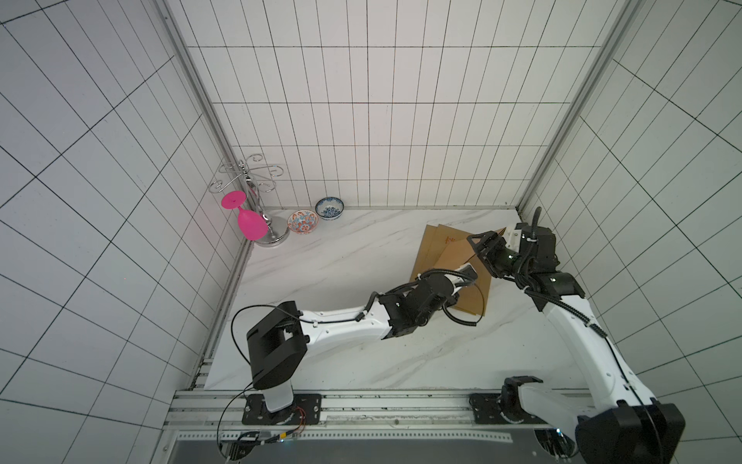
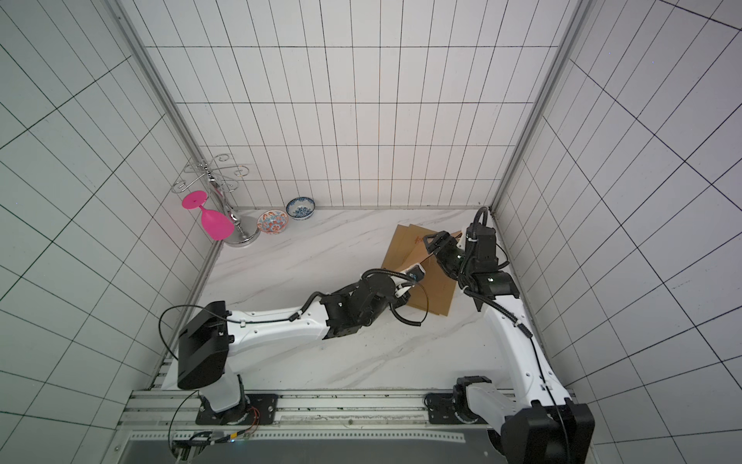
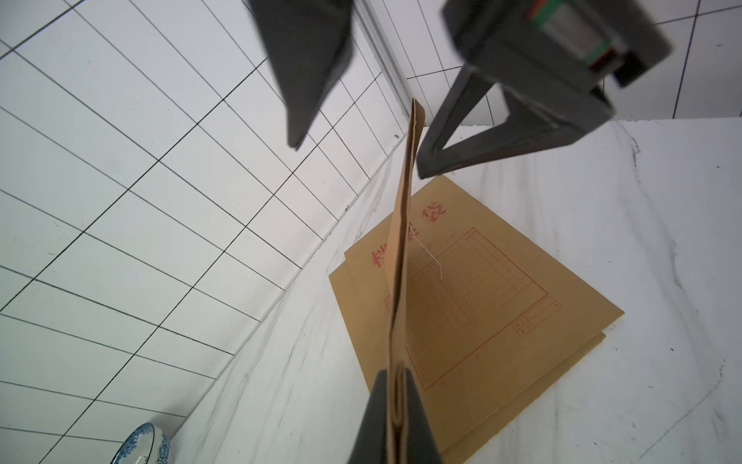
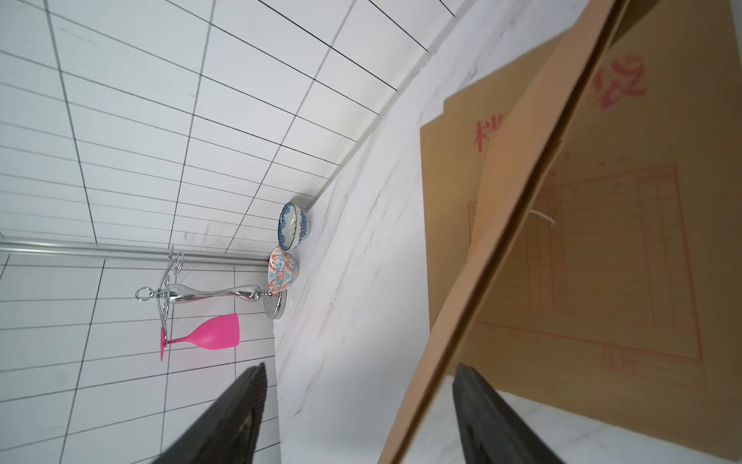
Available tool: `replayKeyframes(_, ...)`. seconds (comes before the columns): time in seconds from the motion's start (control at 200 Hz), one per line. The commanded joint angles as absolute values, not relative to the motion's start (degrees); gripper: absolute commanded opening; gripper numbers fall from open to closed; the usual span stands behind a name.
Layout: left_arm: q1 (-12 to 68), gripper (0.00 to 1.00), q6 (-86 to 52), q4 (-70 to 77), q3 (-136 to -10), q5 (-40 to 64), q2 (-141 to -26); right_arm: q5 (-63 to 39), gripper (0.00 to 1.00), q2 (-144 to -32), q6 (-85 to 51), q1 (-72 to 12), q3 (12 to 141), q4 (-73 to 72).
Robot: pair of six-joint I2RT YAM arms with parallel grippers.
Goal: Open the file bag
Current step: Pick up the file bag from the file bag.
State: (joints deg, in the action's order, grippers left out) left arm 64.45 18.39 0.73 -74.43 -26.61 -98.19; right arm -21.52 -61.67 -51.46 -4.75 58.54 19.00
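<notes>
Hanging on edge, the bag is pinched at one end by the left claw, whose jaws are shut tight on the paper's layered edge. It is raised above a stack of two more like it. These lie flat on the table toward the back right, near the wall.

It looks like thin brown kraft paper. I'd judge it light, stiff enough to stand up from a single pinch yet limp enough to bow, as its slight wave shows. It should crease easily, and it could tear where the string is fixed if yanked. A loose white string shows just beside it; whether it is unwound from the clasp I cannot tell. To my eye the place to take hold is the free top edge, and only one layer of it, the flap. That is well away from the pinched end, so the two claws could pull the mouth apart.

The right claw stands wide and holds nothing. The bag's upper edge passes between its fingers, close against that one and well clear of the other. Whether paper and finger actually touch I cannot make out.
</notes>
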Motion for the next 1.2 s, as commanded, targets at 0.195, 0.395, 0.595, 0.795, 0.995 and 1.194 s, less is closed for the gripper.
replayKeyframes(0.195,56.8,0.00,3.7,-12.9,-80.7,-22.3,-82.3,-17.9,0.84,-52.8,-36.0,-4.3,60.6,17.9)
replayKeyframes(0.395,56.5,0.00,6.0,-18.6,-87.4,-26.4,-77.0,-29.0,0.82,-54.5,-37.5,-4.3,58.8,9.1)
replayKeyframes(0.595,55.2,0.00,5.7,-15.5,-90.5,-21.6,-69.6,-38.6,0.98,-59.1,-46.3,-4.3,55.6,-11.6)
replayKeyframes(0.795,54.9,0.00,4.1,-11.0,-92.4,-16.5,-64.5,-44.6,0.99,-68.3,-59.6,-4.6,58.5,-35.8)
replayKeyframes(0.995,54.8,0.00,0.4,-7.8,-94.1,-13.0,-62.6,-47.5,0.98,-75.8,-70.4,-6.4,65.1,-56.5)
replayKeyframes(1.194,54.8,0.00,-2.6,-5.6,-94.1,-10.1,-61.6,-47.8,0.99,-79.6,-77.3,-8.7,71.6,-68.6)
